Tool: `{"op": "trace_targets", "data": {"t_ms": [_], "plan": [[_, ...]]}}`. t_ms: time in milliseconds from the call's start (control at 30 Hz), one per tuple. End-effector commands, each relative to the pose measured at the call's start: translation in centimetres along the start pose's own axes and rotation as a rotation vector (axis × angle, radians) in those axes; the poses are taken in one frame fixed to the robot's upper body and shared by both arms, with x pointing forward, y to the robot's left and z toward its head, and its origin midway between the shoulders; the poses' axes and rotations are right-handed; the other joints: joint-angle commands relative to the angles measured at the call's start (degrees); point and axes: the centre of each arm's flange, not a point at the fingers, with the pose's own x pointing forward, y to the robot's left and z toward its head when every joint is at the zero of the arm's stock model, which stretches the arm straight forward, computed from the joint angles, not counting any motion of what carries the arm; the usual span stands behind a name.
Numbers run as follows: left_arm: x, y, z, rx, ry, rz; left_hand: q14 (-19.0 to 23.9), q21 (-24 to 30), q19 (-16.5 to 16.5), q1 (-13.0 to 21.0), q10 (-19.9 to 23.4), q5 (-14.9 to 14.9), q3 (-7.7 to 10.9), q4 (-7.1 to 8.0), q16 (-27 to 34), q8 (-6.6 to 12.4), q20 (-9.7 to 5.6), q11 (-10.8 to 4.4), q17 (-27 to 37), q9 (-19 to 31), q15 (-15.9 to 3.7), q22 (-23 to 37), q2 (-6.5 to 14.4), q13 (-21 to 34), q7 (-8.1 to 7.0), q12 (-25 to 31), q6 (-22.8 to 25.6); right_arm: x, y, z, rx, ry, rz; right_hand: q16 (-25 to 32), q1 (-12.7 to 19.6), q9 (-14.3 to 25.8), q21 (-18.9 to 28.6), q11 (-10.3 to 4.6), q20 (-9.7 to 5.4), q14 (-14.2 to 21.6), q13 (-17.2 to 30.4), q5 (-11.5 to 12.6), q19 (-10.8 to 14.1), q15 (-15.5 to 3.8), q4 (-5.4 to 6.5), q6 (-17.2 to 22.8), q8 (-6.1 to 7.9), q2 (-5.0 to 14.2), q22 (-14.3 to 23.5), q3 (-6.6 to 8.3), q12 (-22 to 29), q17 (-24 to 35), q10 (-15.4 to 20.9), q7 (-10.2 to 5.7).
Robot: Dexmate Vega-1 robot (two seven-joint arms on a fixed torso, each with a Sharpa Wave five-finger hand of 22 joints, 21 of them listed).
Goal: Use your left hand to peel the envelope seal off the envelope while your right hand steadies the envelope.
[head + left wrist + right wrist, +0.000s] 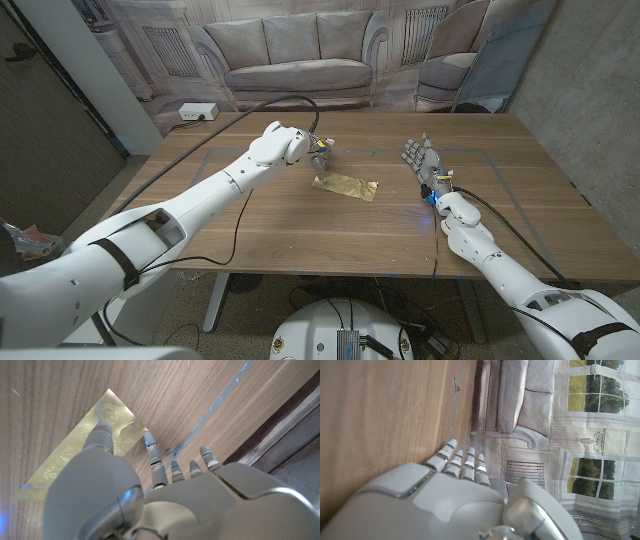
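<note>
The gold envelope lies flat on the counter near its middle, at about 11 o'clock from the centre. It looks thin, light and glossy, so I judge it will slide on the wood and crease easily under a careless pinch. The seal cannot be made out on its embossed face, so where to pick at it is uncertain; a corner or flap edge seems the likeliest start.

The left robot hand hovers just past the envelope's far left corner, at its 11 o'clock. In the left wrist view its fingers reach over the envelope, spread and holding nothing; whether a tip touches the foil I cannot tell.

The right robot hand stands well apart at the envelope's 3 o'clock, fingers extended and apart, empty, not steadying anything yet.

No containers are on the counter
</note>
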Motion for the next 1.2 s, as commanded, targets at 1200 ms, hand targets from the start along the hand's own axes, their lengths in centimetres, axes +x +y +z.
{"op": "trace_targets", "data": {"t_ms": [1200], "plan": [[-0.3, -2.0, 1.2, 0.207, 0.121, 0.193, 7.4, 4.1, 1.9, 6.5, 9.0, -0.8, -1.54, 0.65, -1.1, 3.76, -2.47, -4.96, -0.3, -1.3, -4.99, -0.3, 1.4, -0.1, -0.85, -2.7, -1.7, -0.1, -0.2, -0.2, -0.001, -0.023, -0.035, 0.3, -0.6, 0.1, 0.4, 0.02, -0.15, 1.5, 0.2, -0.2, 1.2, 0.0, -0.17, 1.1, 0.36, 0.1, 0.2, 0.56, -0.2, 0.1, 0.5, -0.04]]}}
